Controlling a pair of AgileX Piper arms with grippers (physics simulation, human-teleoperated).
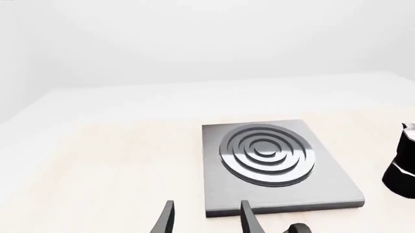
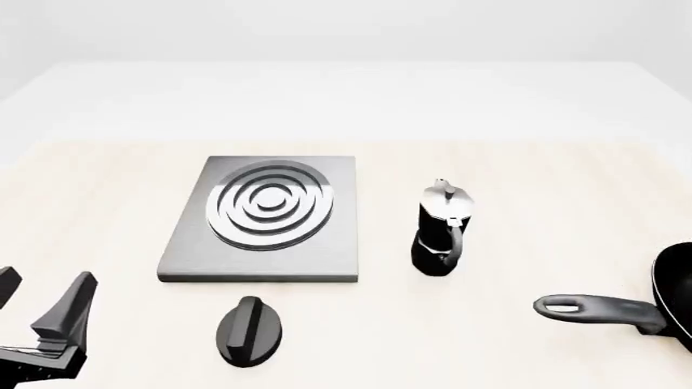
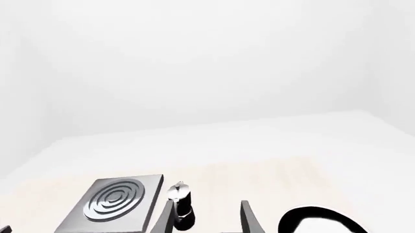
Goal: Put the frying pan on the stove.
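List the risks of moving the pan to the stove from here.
1. The frying pan lies at the front view's right edge, partly out of frame, so a grasp on its handle may be poorly judged.
2. The moka pot stands between pan and stove; a low carry could topple it.
3. The black oval piece lies just before the stove and could be knocked.

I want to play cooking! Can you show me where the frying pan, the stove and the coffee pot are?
frying pan [image 2: 605,309]: front view, on its long handle.
stove [image 2: 267,203]: front view, on its middle rings.
coffee pot [image 2: 437,235]: front view, on its black body.
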